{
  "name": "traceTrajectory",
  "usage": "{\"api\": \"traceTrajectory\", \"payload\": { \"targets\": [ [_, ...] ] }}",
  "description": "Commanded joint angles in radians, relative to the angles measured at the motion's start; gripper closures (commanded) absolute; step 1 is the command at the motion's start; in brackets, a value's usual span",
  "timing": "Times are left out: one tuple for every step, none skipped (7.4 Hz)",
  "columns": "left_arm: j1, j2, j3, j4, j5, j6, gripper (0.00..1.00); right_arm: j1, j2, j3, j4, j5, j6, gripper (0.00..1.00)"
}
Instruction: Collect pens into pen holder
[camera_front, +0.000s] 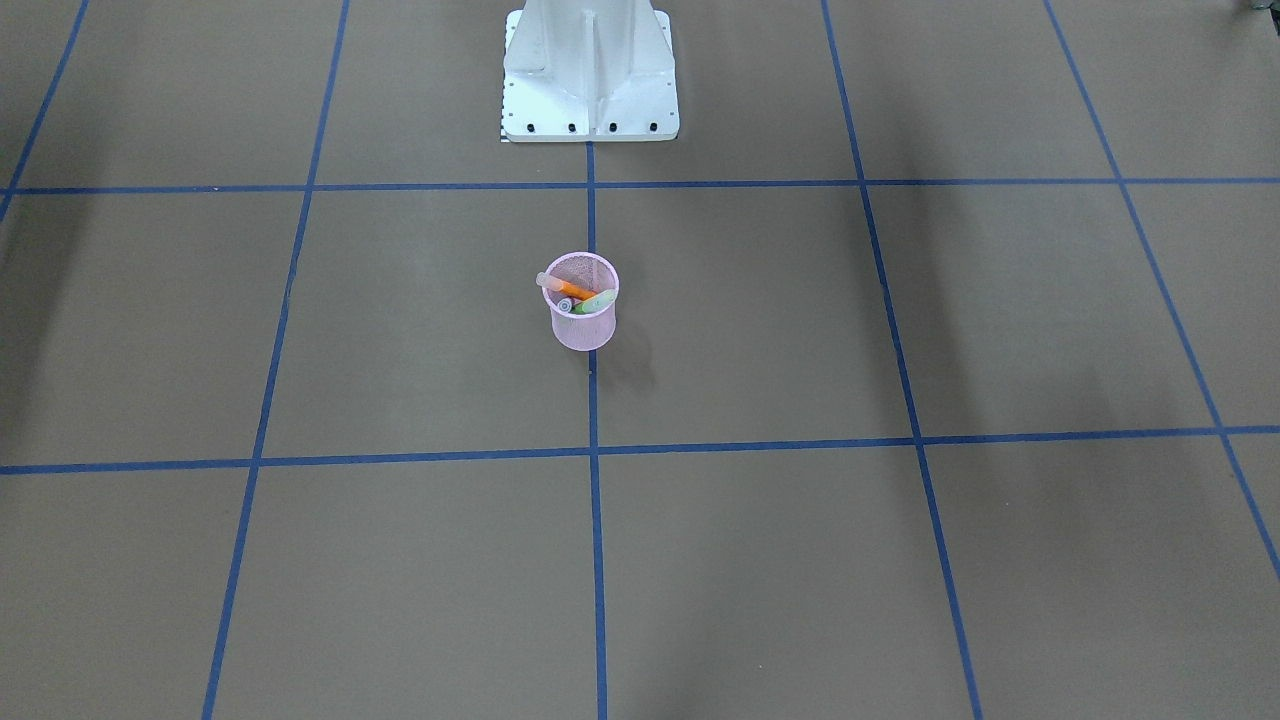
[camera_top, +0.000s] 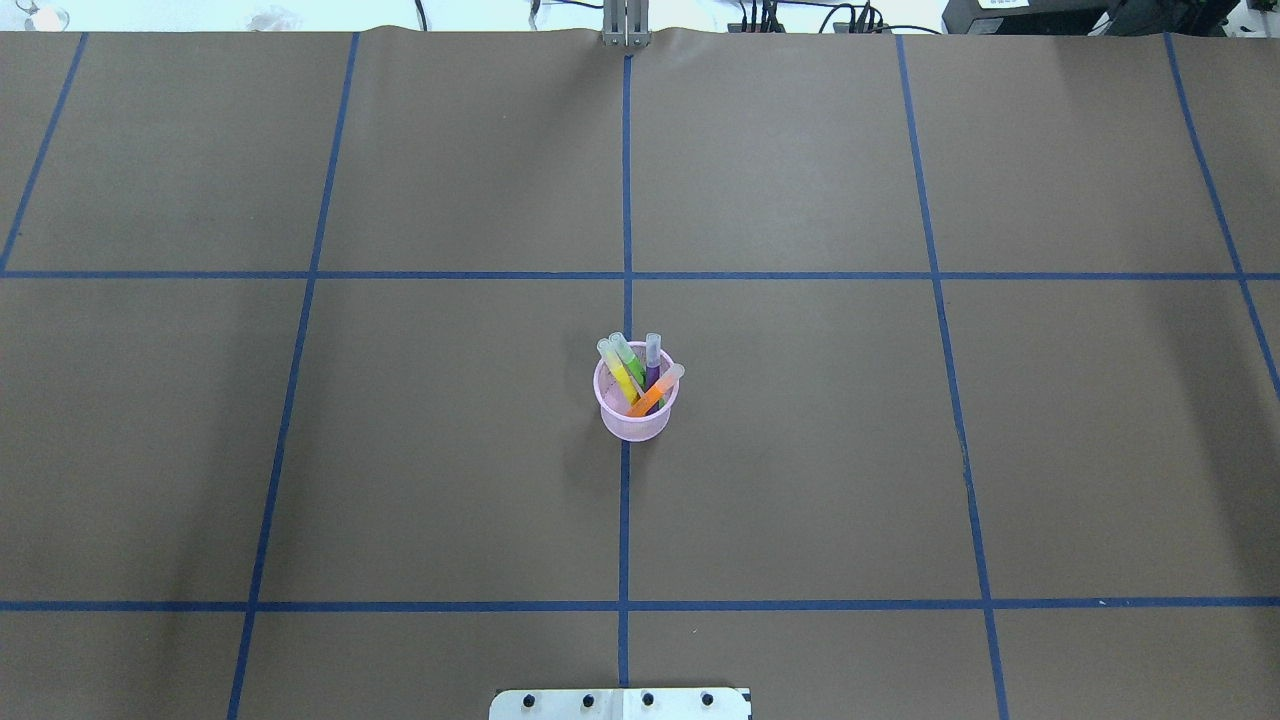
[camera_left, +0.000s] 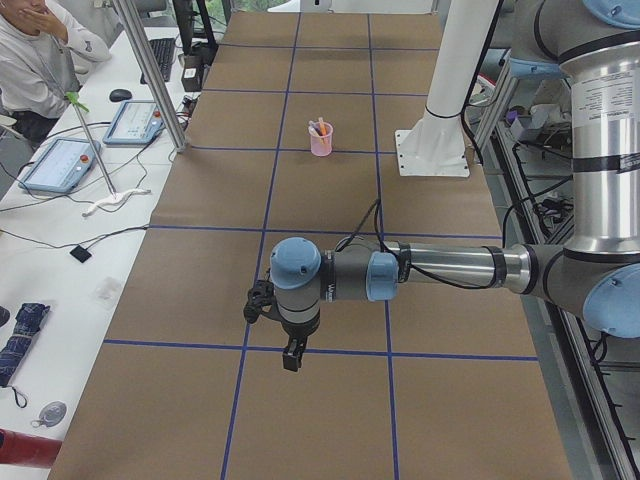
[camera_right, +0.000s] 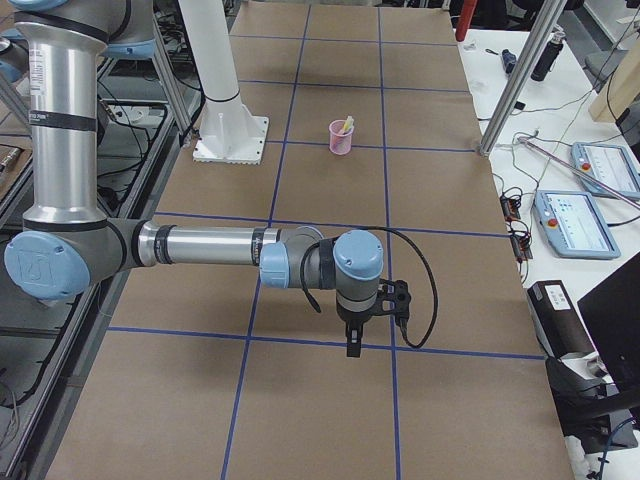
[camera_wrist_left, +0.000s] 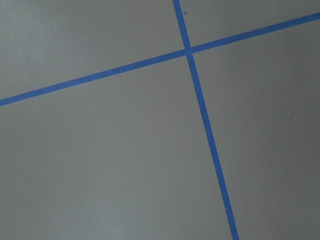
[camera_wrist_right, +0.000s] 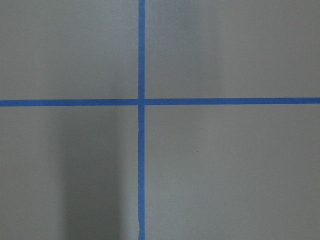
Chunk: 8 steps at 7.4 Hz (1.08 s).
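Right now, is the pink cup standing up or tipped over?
Standing up. The pink cup sits on its base, rim on top, and four pens lean inside with their ends poking out.

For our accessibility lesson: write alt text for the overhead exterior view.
A pink mesh pen holder stands mid-table on brown paper gridded with blue tape, holding four pens: yellow, green, purple and orange. A white stand's base plate shows at the bottom edge.

Pink mesh pen holder (camera_top: 636, 428) — brown table (camera_top: 800, 450), blue grid lines (camera_top: 624, 520).
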Motion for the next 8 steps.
{"api": "traceTrajectory", "payload": {
  "targets": [
    [0.000,0.010,0.004,0.000,0.000,0.001,0.00,0.000,-0.011,-0.016,-0.006,0.002,-0.004,0.00],
    [0.000,0.027,0.006,0.000,0.000,0.001,0.00,0.000,-0.019,-0.027,-0.002,0.003,-0.003,0.00],
    [0.000,0.033,0.003,0.000,0.000,0.001,0.00,0.000,-0.022,-0.027,0.000,0.002,-0.006,0.00],
    [0.000,0.035,0.000,0.000,-0.002,0.001,0.00,0.000,-0.031,-0.030,-0.002,-0.011,-0.006,0.00],
    [0.000,0.035,0.000,0.000,-0.002,0.001,0.00,0.000,-0.039,-0.021,0.001,-0.002,-0.004,0.00],
    [0.000,0.033,-0.002,0.000,0.000,0.001,0.00,0.000,-0.039,-0.026,0.000,-0.001,-0.001,0.00],
    [0.000,0.033,-0.002,-0.002,0.000,0.002,0.00,0.000,-0.039,-0.023,0.000,0.002,-0.001,0.00],
    [0.000,0.033,-0.005,-0.002,0.000,0.002,0.00,-0.001,-0.039,-0.026,0.000,0.002,-0.001,0.00]
  ]
}}
